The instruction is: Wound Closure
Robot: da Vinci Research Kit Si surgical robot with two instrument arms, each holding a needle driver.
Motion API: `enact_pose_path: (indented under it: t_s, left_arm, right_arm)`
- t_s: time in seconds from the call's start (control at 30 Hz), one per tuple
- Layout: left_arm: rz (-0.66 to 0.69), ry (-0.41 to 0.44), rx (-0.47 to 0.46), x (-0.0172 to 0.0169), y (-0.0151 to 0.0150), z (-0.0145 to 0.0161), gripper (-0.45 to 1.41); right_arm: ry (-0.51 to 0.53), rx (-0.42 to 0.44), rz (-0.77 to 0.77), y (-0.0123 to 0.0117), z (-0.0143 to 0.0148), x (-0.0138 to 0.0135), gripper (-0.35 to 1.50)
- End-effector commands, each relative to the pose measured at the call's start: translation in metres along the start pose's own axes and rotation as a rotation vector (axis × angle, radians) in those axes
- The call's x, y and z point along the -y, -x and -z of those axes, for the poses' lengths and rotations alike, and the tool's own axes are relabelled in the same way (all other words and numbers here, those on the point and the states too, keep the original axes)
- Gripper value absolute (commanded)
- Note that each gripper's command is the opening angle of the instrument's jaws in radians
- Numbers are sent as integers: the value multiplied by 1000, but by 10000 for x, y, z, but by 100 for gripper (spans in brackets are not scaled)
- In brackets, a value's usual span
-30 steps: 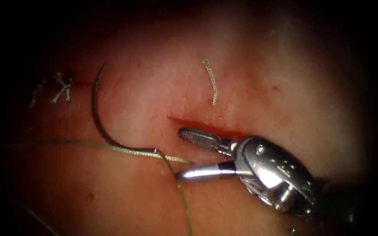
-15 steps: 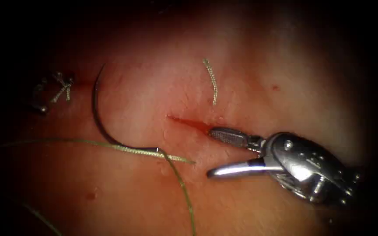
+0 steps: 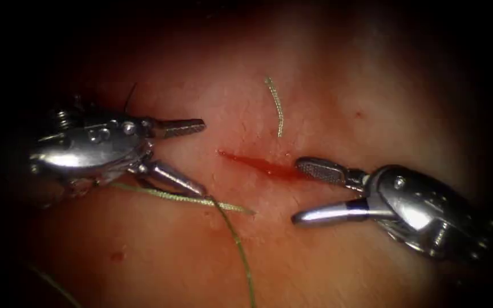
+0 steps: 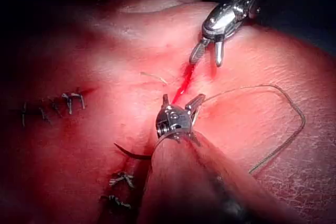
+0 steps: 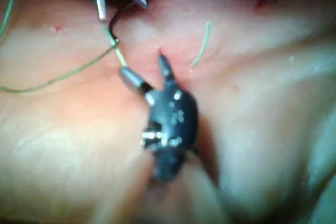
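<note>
Needle (image 3: 130, 94) first: it lies flat on the tissue (image 3: 326, 85), left of the cut (image 3: 252, 162), not poked into it. Most of its curve is hidden under the left tool (image 3: 186, 154), with only the dark thin tip sticking out above the tool in the endoscope view. It looks thin, hard and shiny, so I think it would be light, stiff and slippery, and best gripped on the curved body, away from the sharp tip and away from the end where the thread (image 3: 166, 194) joins. The left tool has come in over the needle since a moment ago. Its jaws are spread wide, one up and one down, and they hold nothing; the lower jaw sits right by the thread end of the needle. The green thread runs from there across the tissue and looks soft and floppy. A short cut piece of thread (image 3: 275, 105) lies above the cut. Red fluid (image 3: 269, 167) sits in the cut. The right tool (image 3: 303, 191) is on the right, jaws wide apart and empty, its upper jaw over the end of the cut.
</note>
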Motion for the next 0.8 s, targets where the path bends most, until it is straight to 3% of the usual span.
enact_pose_path:
  t_s: [0.03,0.2,0.37,0.5,0.7,0.73,0.77,0.8]
  left_arm:
    - [-18,6,4,3,3,-8,61]
    - [-345,92,75,-21,-1,-14,56]
    - [-648,107,139,-46,-18,-41,56]
    - [-706,114,184,-51,-21,-60,52]
    - [-736,142,280,-59,4,-79,4]
    - [-741,145,283,-61,9,-77,-30]
    - [-741,147,283,-61,9,-75,-45]
    - [-747,149,282,-61,9,-73,-45]
  right_arm:
    - [-3,-1,0,5,-9,-1,67]
    - [-1,-1,3,7,-10,-2,67]
    - [1,-1,6,11,-12,-5,67]
    - [2,-1,6,11,-11,-7,67]
    - [5,-1,4,10,-6,-7,67]
    - [6,-1,4,10,-6,-8,67]
    - [6,-1,4,10,-6,-8,67]
    - [6,-1,4,10,-6,-8,67]
